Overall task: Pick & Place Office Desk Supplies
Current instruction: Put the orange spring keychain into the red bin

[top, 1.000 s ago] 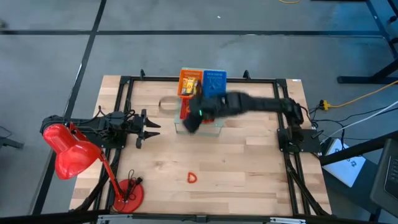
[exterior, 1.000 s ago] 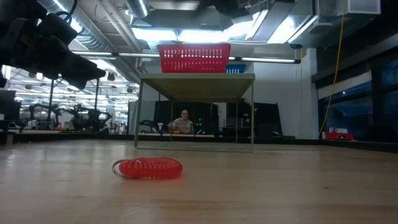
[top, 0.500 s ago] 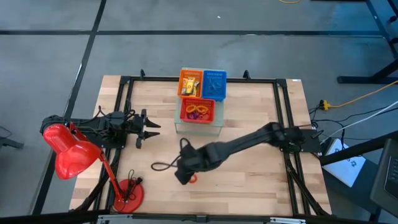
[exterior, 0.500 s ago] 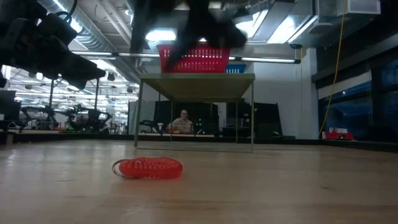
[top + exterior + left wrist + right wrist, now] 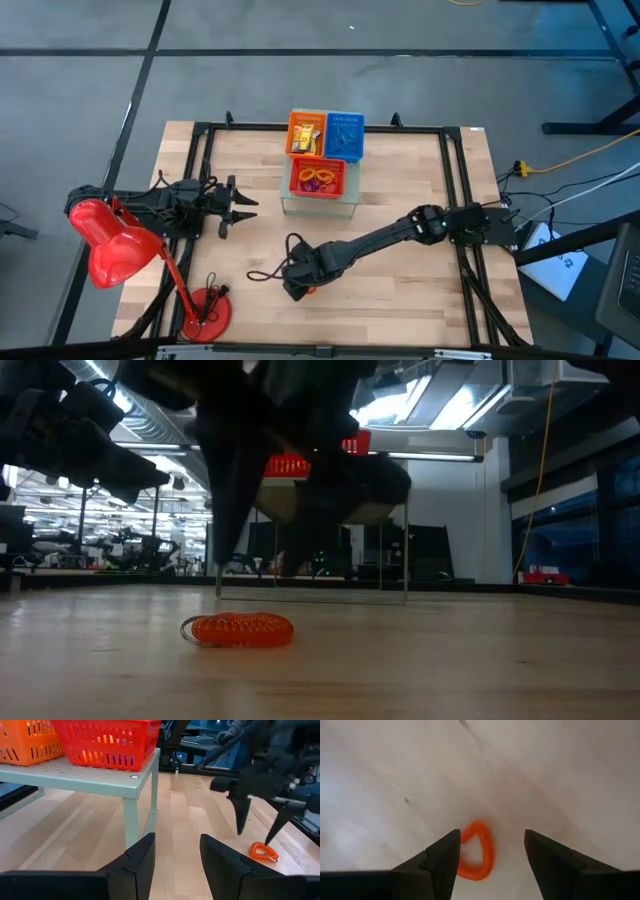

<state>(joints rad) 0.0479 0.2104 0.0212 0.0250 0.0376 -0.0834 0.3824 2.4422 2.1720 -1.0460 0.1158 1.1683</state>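
Observation:
An orange coiled loop (image 5: 309, 290) lies flat on the wooden table near its near edge; it also shows in the low view (image 5: 238, 630) and the right wrist view (image 5: 476, 851). My right gripper (image 5: 298, 279) hangs just above it, open, fingers pointing down and standing to either side of the loop (image 5: 264, 851) without touching it. My left gripper (image 5: 240, 208) waits open at the table's left side. More small supplies lie in the red basket (image 5: 318, 177) and the orange basket (image 5: 307, 133).
The red, orange and blue (image 5: 345, 135) mesh baskets stand on a small pale shelf (image 5: 100, 777) at the far middle of the table. A big red desk lamp (image 5: 118, 247) with its round base (image 5: 205, 312) occupies the near-left corner. A black cable (image 5: 268, 270) trails beside my right gripper.
My right arm has swung from over the red basket toward the table's near edge and come down over the orange loop, its open fingers ending on either side of it. The loop has stayed where it was.

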